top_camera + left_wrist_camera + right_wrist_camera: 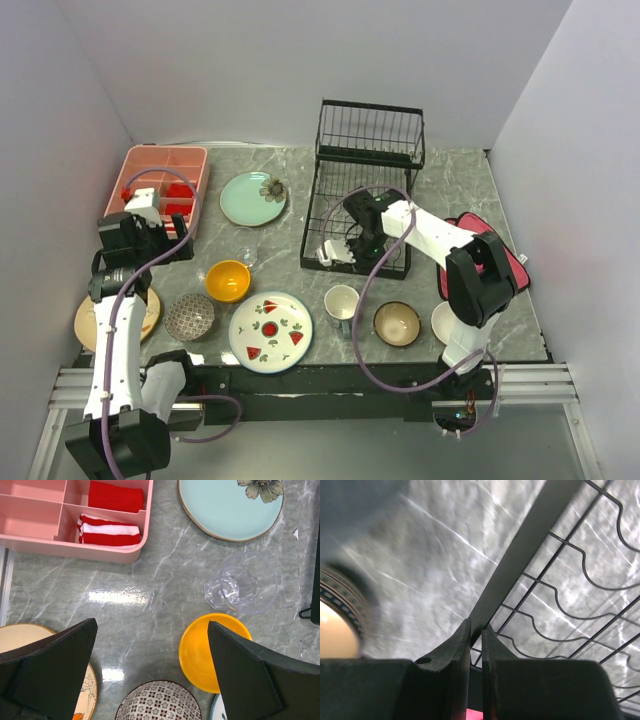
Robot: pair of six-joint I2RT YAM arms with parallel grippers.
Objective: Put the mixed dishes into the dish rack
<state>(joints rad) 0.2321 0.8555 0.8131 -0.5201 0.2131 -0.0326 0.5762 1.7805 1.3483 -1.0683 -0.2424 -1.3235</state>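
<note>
- Nearest, in front of the dish rack [362, 190]: watermelon plate [270, 331], patterned bowl [189, 316], white mug [342, 300] and brown bowl [397, 323], all on the table, unloaded.
- Left of the rack: left gripper [151, 625] spread wide and empty, above the table beside the orange bowl [207, 652].
- Right gripper [475, 630] over the rack's lower tray edge, fingers pressed nearly together, apparently pinching it.
- The rack looks empty, though the wires obscure it; practically the whole load remains.

The top camera looks down from high at the near side on the whole table [460, 190]. The left wrist camera looks straight down from some height; its tray [70, 550], plate [225, 507], glass [242, 587] and orange bowl [200, 650] show in the top view too. The right wrist camera is very near the rack [520, 555], tilted and partly blurred.
</note>
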